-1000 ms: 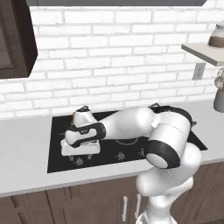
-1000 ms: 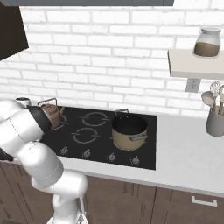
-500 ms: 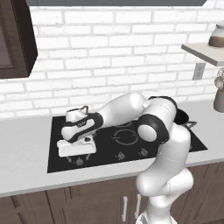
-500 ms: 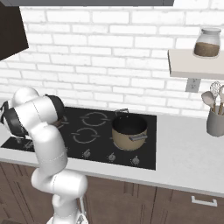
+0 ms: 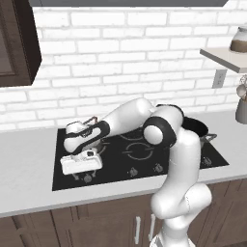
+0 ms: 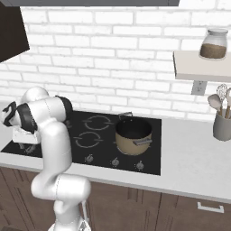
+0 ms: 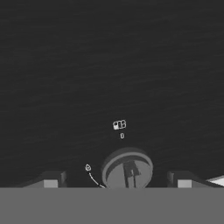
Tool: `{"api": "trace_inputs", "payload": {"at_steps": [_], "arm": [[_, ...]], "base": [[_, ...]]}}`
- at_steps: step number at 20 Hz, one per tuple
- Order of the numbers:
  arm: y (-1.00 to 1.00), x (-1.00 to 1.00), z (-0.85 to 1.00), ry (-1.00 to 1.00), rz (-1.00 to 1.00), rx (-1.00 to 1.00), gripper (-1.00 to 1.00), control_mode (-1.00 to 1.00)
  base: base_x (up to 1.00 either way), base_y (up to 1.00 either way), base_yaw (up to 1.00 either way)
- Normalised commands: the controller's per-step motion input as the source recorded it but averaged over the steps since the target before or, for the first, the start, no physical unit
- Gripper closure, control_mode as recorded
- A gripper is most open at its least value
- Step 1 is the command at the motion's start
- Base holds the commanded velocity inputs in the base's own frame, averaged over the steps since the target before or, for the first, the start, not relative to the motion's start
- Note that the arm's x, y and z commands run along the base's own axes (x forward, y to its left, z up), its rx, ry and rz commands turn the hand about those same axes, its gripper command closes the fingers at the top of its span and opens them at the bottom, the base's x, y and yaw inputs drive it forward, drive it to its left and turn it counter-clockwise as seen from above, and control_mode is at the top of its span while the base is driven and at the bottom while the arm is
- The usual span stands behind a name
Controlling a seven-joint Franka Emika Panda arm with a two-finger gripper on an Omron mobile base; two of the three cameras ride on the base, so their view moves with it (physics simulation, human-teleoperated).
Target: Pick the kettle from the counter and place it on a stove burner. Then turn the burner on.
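Grey knob on black cooktop

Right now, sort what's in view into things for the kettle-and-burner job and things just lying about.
Job: kettle, mostly hidden; cooktop; burner knob; gripper, open over that knob.
Lying about: tan pot; glass jar; utensil holder.

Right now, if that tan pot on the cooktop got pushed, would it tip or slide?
The tan pot looks squat and wide-based, so it probably won't tip. On the smooth black cooktop it would likely slide. Its inside looks empty, so it may be fairly light.
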Motion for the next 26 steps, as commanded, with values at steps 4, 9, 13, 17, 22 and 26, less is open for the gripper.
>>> {"api": "trace_inputs", "payload": {"at_steps": [4, 9, 13, 17, 22, 26], "arm": [[0.00, 0.01, -0.24, 0.01, -0.08, -0.08, -1.00, -1.00], [-0.08, -0.14, -0.31, 0.02, -0.05, -0.06, -1.00, -1.00], [-0.36, -0.38, -0.33, 0.00, -0.02, -0.02, -1.00, -1.00], [-0.63, -0.42, -0.34, 0.00, 0.00, 0.00, -1.00, -1.00], [-0.44, -0.43, -0.55, -0.04, 0.00, -0.01, -1.00, -1.00], [-0.09, -0.44, -0.81, -0.21, 0.00, -0.03, -1.00, -1.00]], "base": [[0.00, 0.00, 0.00], [0.00, 0.00, 0.00], [0.00, 0.00, 0.00], [0.00, 0.00, 0.00], [0.00, 0.00, 0.00], [0.00, 0.00, 0.00]]}}
